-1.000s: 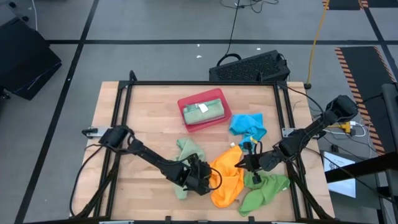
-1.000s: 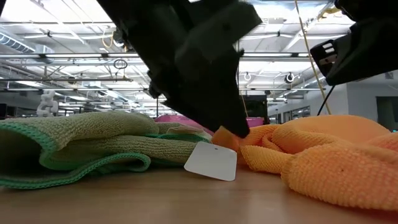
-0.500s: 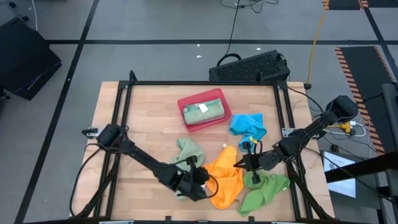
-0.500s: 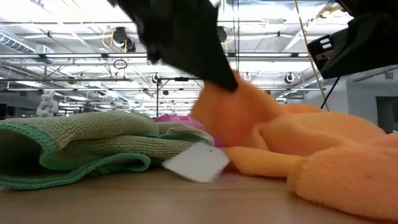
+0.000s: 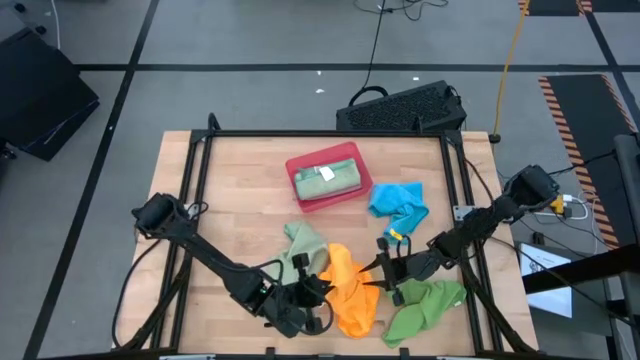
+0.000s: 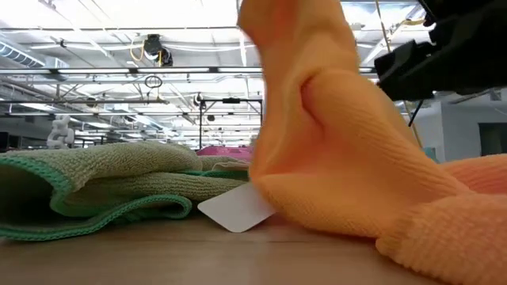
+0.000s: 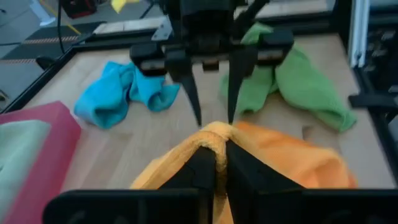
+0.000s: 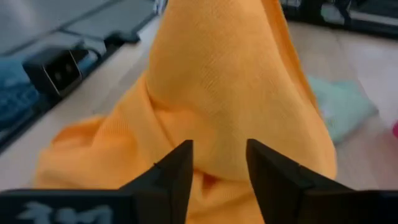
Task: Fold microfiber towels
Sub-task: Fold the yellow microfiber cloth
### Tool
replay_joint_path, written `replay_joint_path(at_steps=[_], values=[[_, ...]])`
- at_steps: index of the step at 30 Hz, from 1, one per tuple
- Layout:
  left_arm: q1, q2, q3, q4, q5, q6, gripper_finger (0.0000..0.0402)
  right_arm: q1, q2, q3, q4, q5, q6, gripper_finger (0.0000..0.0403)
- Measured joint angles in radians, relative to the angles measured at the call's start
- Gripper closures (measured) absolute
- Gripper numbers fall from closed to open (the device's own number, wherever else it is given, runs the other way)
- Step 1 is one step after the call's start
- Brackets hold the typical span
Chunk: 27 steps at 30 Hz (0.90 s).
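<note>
High view: orange towel (image 5: 350, 290) bunched near the table's front edge, between left gripper (image 5: 312, 291) and right gripper (image 5: 383, 272).

Low view: orange towel (image 6: 333, 134) pulled up into a peak beside a sage green towel (image 6: 103, 186).

Left wrist view: fingers (image 7: 202, 168) pinched together on an orange fold (image 7: 214, 140).

Right wrist view: fingers (image 8: 177, 171) apart, close to the orange towel (image 8: 230, 87), gripping nothing.

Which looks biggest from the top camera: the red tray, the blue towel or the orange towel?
1. Orange towel, bunched up.
2. Red tray, close behind, so that order is unsure.
3. Bright blue towel, smallest, crumpled.
</note>
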Motion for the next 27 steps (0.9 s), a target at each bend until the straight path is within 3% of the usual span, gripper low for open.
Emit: replay_joint_path(at_steps=[4, 6, 12, 21, 27], values=[[0.004, -0.009, 0.0, 0.043, -0.014, 0.021, 0.0368, 0.006, 0.032, 0.0, 0.062, -0.103, 0.0, 0.0228], [0.006, -0.015, 0.0, 0.033, -0.08, 0.011, 0.0368, 0.009, 0.032, 0.0, 0.064, -0.183, 0.027, 0.0222], [0.012, -0.034, 0.0, -0.227, -0.305, -0.28, 0.0367, 0.039, 0.032, 0.016, 0.008, -0.185, 0.069, 0.022], [0.014, -0.035, 0.0, -0.733, -0.317, -0.784, 0.0366, 0.074, 0.055, 0.126, -0.234, -0.16, 0.077, 0.022], [0.015, -0.029, 0.0, -0.936, -0.273, -1.001, 0.0366, 0.096, 0.161, 0.201, -0.193, -0.188, 0.064, 0.022]])
